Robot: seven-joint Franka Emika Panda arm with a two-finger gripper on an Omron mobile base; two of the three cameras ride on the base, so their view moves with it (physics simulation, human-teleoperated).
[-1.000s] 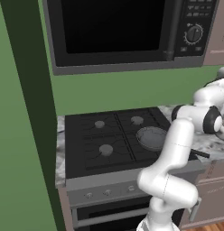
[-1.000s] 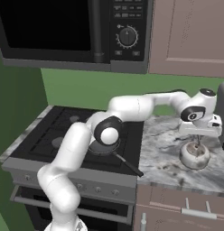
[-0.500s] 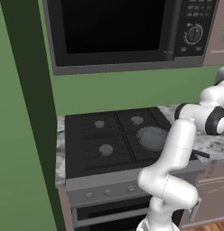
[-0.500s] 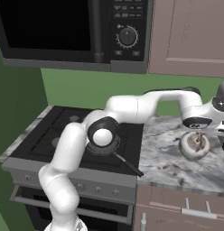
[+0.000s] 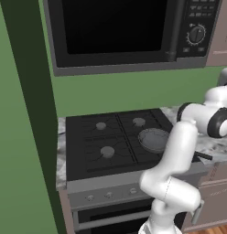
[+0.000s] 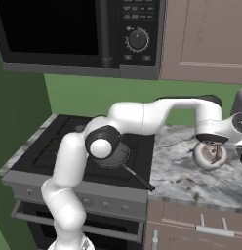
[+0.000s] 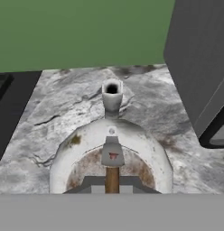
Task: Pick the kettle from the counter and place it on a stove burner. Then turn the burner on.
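White arm has lifted the kettle [image 7: 111,149] off the counter [image 7: 64,108].

There is one squat white-silver kettle [image 7: 111,149], one dark round frying pan [image 5: 154,139], three round grey burner caps [image 5: 107,151], one black microwave [image 5: 129,32], and one marbled grey-and-white stone counter [image 6: 186,171].

Kettle [image 7: 111,149] held above marbled counter [image 7: 64,108] (spout away).

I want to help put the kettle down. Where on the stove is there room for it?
The left side and back of the stove are free: the front left burner and two back ones are bare. The front right is crowded by the frying pan. The kettle is held above the counter.
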